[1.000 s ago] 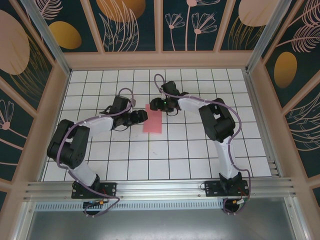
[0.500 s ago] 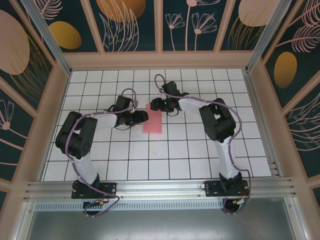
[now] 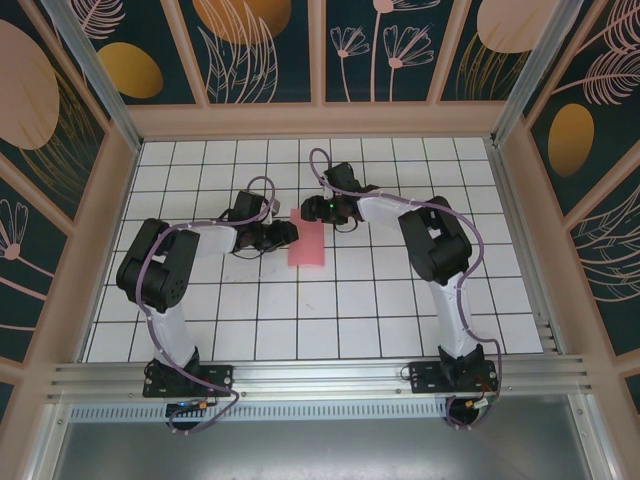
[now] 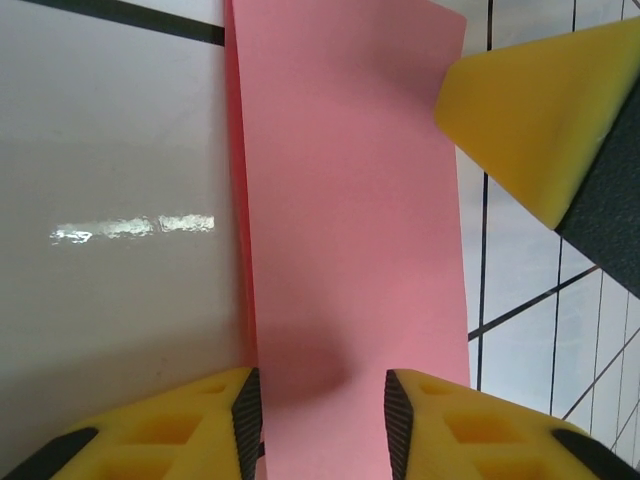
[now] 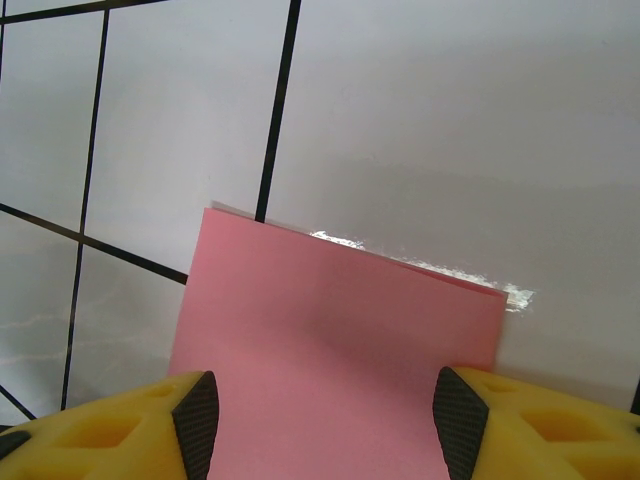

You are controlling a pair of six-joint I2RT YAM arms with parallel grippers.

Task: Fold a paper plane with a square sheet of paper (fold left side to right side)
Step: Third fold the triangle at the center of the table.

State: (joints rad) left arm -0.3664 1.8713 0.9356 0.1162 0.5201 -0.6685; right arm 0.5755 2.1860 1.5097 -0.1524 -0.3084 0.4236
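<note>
The square sheet of paper (image 3: pixel 308 243) lies flat on the white grid table as a salmon-pink rectangle folded double. Two layers show along its left edge in the left wrist view (image 4: pixel 350 220). My left gripper (image 3: pixel 283 235) sits low at the sheet's left long edge. Its jaws are open, and its yellow fingers (image 4: pixel 205 425) stand on either side of the paper's left edge. My right gripper (image 3: pixel 315 210) is at the sheet's far short edge, open, with its fingers (image 5: pixel 520 430) straddling the paper (image 5: pixel 340 340). One of its fingers (image 4: pixel 530 110) shows in the left wrist view. The paper plane is out of view.
Wooden walls with dark floral panels enclose the table (image 3: pixel 400 300) on three sides. An aluminium rail (image 3: pixel 320 375) with both arm bases runs along the near edge. Bare grid tiles lie all around the sheet.
The left arm's elbow has swung inward and up, while its gripper stays at the sheet's left edge with its jaws narrower. The right arm and the paper have hardly moved.
</note>
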